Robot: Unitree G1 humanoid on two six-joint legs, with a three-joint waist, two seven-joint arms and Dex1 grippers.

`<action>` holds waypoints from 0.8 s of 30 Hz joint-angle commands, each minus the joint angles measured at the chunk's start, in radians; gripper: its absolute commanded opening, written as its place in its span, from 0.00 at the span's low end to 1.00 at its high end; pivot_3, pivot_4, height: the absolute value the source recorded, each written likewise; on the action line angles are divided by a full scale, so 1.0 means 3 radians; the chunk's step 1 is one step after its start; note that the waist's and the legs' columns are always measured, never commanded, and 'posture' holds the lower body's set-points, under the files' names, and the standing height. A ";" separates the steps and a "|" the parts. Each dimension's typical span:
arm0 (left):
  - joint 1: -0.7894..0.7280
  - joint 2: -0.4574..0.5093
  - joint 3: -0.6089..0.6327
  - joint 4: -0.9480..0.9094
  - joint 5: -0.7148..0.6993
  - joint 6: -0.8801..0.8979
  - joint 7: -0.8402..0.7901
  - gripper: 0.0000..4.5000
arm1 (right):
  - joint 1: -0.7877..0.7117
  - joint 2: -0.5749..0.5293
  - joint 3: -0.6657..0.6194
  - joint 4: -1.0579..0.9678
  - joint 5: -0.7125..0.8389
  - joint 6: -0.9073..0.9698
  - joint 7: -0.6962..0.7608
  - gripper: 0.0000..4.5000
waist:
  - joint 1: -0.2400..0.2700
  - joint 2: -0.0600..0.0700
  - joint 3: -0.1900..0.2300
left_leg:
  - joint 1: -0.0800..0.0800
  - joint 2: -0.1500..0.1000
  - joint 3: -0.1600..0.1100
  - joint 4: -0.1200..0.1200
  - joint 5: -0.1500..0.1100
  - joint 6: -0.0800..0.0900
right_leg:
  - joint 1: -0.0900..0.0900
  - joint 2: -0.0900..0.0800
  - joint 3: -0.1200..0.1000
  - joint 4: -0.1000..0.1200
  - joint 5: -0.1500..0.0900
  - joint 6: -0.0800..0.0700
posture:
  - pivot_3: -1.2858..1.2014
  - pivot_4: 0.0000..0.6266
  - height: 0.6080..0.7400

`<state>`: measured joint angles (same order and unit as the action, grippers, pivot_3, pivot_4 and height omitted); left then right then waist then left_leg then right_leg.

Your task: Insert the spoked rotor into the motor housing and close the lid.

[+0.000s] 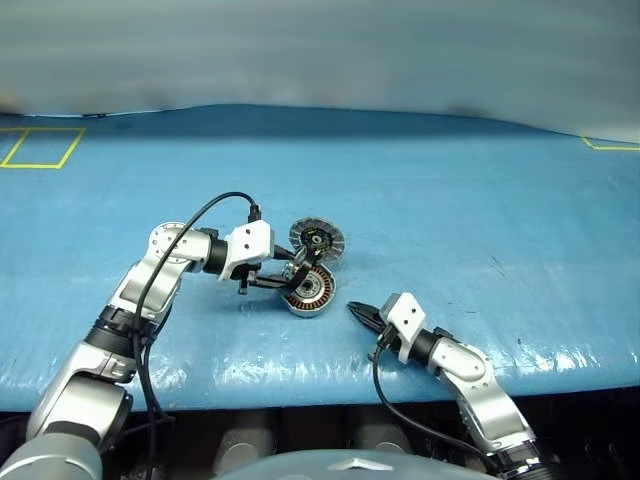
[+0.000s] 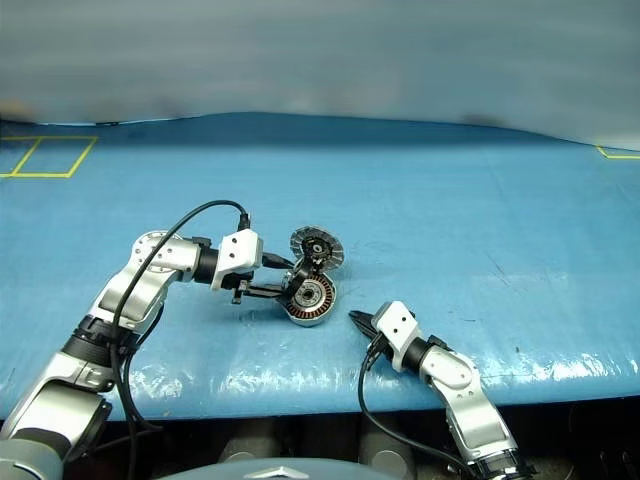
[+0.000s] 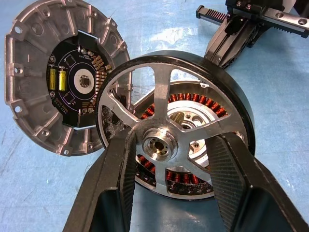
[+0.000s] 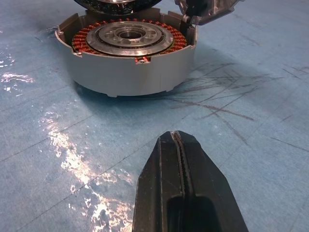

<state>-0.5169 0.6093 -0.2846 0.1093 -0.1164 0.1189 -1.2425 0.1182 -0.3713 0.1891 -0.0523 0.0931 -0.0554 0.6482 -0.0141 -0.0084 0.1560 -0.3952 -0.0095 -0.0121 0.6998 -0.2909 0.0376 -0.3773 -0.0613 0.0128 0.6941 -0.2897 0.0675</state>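
Observation:
My left gripper is shut on the spoked rotor, a dark ring with silvery spokes and hub, with one finger on each side of the hub. The rotor hangs tilted just over the motor housing, a silver can with copper windings that sits on the blue table. I cannot tell whether rotor and housing touch. The lid lies just behind the housing, grey segmented face and dark centre up. My right gripper is shut on nothing. It rests low on the table in front of the housing, a short gap away.
The blue table cover stretches wide on all sides, with scratch marks beside the housing. Yellow tape marks lie at the far left and far right corners. The table's front edge runs just behind my right wrist.

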 commanded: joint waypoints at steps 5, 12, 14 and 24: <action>-0.0032 -0.0018 0.0072 -0.0049 -0.0055 -0.0045 0.0037 0.69 | -0.0032 0.0015 -0.0001 0.0001 -0.0009 0.0007 -0.0014 0.00 | 0.0003 0.0000 0.0000 | 0.0000 0.0000 0.0000 0.0000 0.0000 0.0000 | 0.0000 -0.0001 0.0000 0.0000 0.0000 0.0000 | 0.52 0.24 1.00; 0.0010 0.0035 0.0133 -0.0102 -0.0116 -0.0028 0.0069 0.69 | -0.0035 0.0016 0.0004 -0.0018 -0.0012 0.0029 -0.0014 0.00 | 0.0001 0.0000 0.0000 | 0.0000 0.0000 0.0000 0.0000 0.0000 0.0000 | -0.0001 -0.0001 0.0000 0.0000 0.0000 0.0000 | 0.52 0.24 1.00; 0.0027 0.0050 0.0156 -0.0126 -0.0143 -0.0018 0.0072 0.69 | -0.0036 0.0016 0.0004 -0.0019 -0.0013 0.0031 -0.0016 0.00 | 0.0001 0.0000 0.0000 | 0.0000 0.0000 0.0000 0.0000 0.0000 0.0000 | -0.0001 -0.0001 0.0000 0.0000 0.0000 0.0000 | 0.52 0.24 1.00; 0.0326 0.0196 0.0511 -0.0390 -0.0362 0.0135 0.0180 0.69 | -0.0047 -0.0007 -0.0017 -0.0048 -0.0013 0.0038 -0.0008 0.00 | 0.0001 0.0001 0.0000 | -0.0001 0.0000 0.0000 -0.0002 0.0000 0.0000 | -0.0001 -0.0002 0.0001 -0.0001 0.0000 0.0000 | 0.52 0.24 1.00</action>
<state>-0.4238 0.6576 -0.1659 0.0367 -0.1998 0.1525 -1.1962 0.1060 -0.3707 0.1893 -0.0518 0.0861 -0.0446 0.6486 -0.0138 -0.0082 0.1562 -0.3953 -0.0093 -0.0122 0.6992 -0.2909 0.0376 -0.3778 -0.0622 0.0131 0.6937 -0.2897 0.0674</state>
